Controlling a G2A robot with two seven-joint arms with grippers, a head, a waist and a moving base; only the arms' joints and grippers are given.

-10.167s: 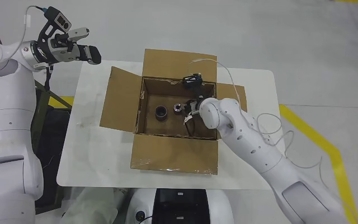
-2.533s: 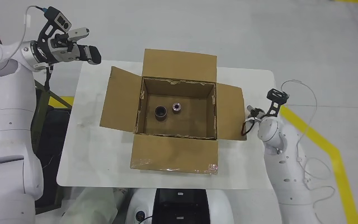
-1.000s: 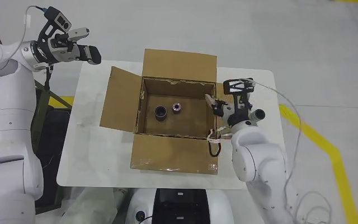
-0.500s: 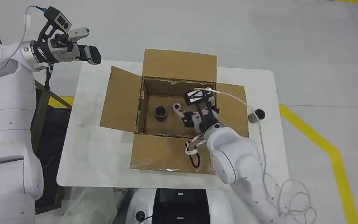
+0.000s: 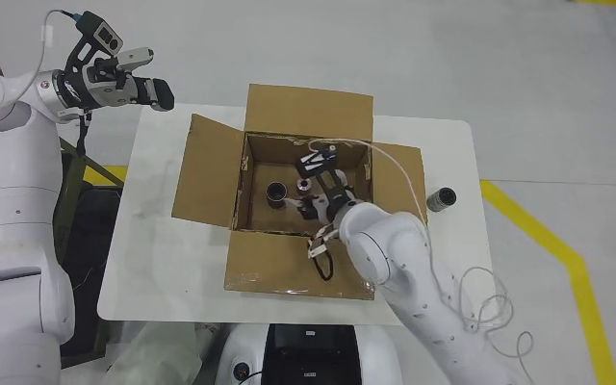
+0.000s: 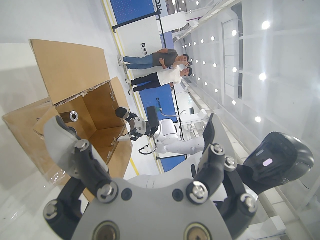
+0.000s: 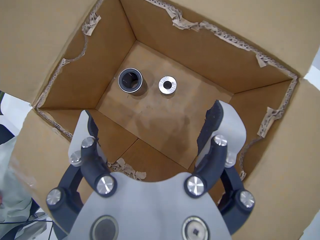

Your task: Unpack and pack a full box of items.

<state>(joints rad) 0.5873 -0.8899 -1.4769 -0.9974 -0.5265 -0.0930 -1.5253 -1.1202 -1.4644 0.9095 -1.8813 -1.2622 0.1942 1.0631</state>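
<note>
An open cardboard box [image 5: 298,265] stands mid-table. On its floor stand a dark hollow cylinder [image 5: 276,195] [image 7: 130,80] and, beside it, a small silver ring-shaped piece [image 7: 167,84]. My right gripper [image 5: 310,195] [image 7: 152,118] hangs open and empty over the box, above and slightly nearer than the two pieces. In the top view it partly hides the silver piece. Another dark cylinder [image 5: 442,198] lies on the table right of the box. My left gripper [image 5: 154,93] [image 6: 132,133] is held open and empty in the air off the table's far-left corner.
The box's four flaps are folded outward, with torn edges [image 7: 185,23] along the rim. The white table [image 5: 164,250] has bare room left of the box and along its right side. A yellow floor line [image 5: 539,241] runs to the right.
My right arm has swung from the table's right side, where the dark cylinder now lies, back over the box and leftward above the two pieces. The left arm has kept still.
</note>
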